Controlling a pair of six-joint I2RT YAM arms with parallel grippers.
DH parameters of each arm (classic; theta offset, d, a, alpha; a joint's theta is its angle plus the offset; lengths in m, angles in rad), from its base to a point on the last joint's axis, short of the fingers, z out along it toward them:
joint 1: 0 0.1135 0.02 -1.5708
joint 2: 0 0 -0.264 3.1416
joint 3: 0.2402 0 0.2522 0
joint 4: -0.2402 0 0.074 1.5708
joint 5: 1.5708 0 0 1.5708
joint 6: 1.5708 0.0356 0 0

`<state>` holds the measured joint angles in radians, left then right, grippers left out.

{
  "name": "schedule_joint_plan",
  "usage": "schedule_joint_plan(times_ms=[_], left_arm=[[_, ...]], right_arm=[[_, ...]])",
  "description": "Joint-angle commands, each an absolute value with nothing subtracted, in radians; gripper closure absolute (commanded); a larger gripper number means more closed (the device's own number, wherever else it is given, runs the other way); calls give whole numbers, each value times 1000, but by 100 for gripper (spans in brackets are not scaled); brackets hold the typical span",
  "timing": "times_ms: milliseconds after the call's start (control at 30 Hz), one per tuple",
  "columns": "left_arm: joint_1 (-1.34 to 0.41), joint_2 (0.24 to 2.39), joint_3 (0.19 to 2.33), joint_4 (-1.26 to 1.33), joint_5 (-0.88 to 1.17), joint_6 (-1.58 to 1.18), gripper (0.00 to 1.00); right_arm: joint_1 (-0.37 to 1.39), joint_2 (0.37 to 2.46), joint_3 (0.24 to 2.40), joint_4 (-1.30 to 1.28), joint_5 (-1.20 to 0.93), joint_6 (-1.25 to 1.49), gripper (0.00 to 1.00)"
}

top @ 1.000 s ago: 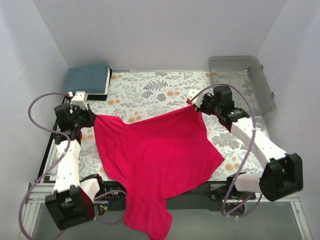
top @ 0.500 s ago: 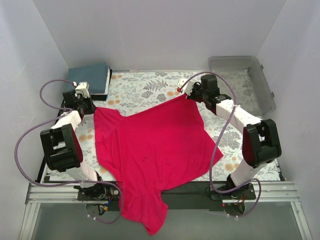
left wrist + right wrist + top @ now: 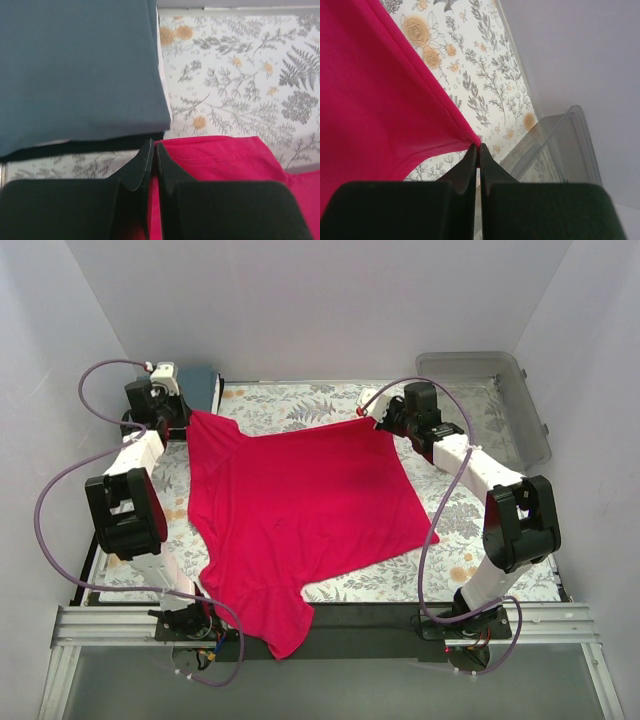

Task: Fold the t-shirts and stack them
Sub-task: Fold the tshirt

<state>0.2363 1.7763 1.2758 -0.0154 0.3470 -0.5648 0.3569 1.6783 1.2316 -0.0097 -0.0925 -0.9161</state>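
Top external: left tool [image 3: 154,149], right tool [image 3: 479,150] each pinching crimson t-shirt [image 3: 300,510] corner; teal t-shirt [image 3: 75,65] beside left.

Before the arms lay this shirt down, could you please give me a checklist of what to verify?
1. Left gripper shut on a far corner of the crimson shirt: ok.
2. Right gripper shut on the other far corner: ok.
3. Whole shirt on the table: not ok, one part hangs over the near edge.
4. Clear bin apart from the shirt: ok.
5. Teal shirt apart from the crimson one: cannot tell, they lie very close at the left gripper.
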Motion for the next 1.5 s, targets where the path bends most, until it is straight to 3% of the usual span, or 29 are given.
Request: schedule_joint_plan(times_ms=[0, 367, 633, 1000, 1167, 1467], left_arm=[[203, 1818, 1376, -35, 295, -571, 100], [196, 1824, 1425, -100, 288, -546, 100], [196, 1505, 1175, -164, 308, -469, 100], [181, 1077, 901, -583, 414, -332, 100], [178, 1003, 845, -733, 463, -258, 100], [175, 954, 724, -785, 443, -189, 100]], right_arm=[[344, 1674, 1299, 34, -74, -925, 99], [342, 1755, 1364, 2, -92, -946, 99], [337, 1675, 1273, -32, -120, -979, 99], [302, 1614, 1209, -113, -190, -1028, 99], [298, 1606, 1172, -152, -209, -1045, 99], [298, 1598, 1106, -199, -229, -1089, 99]])
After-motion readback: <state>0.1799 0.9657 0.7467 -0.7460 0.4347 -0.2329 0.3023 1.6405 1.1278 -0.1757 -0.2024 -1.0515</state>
